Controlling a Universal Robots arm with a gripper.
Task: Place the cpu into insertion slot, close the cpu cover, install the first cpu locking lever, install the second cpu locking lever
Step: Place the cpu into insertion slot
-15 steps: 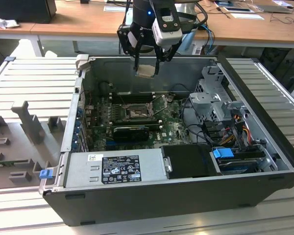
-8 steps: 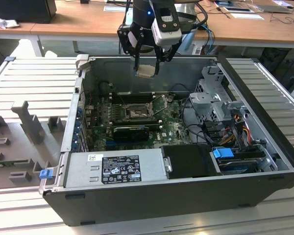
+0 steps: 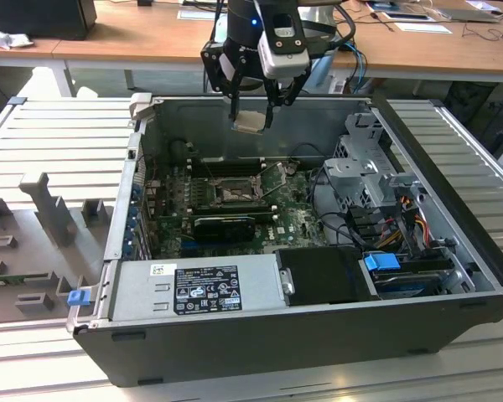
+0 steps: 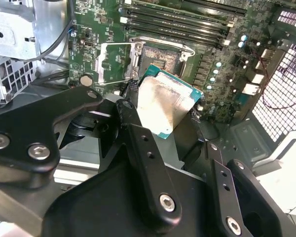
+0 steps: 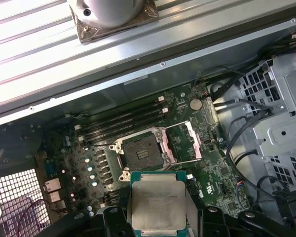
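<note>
Claw [image 3: 251,119]: pinching the cpu [image 3: 250,123] by two opposite edges between its black fingers [image 4: 138,143], and hanging over the open computer case [image 3: 260,335] near the case's far wall in the exterior view.
Cpu: held in the air in the claw, its pale metal face [image 5: 158,207] ringed by a green rim. It is tilted in the second wrist view [image 4: 165,106] and touches nothing but the fingers.
Insertion slot [image 5: 140,150]: a dark square socket on the motherboard [image 3: 293,222], bare inside, below the cpu and apart from it.
Cpu cover [image 5: 180,143]: swung open off the slot, its silvery frame just beside it in both wrist views [image 4: 116,61].
Computer case: lies on its side with the panel off, on the ribbed grey counter [image 3: 50,134].
</note>
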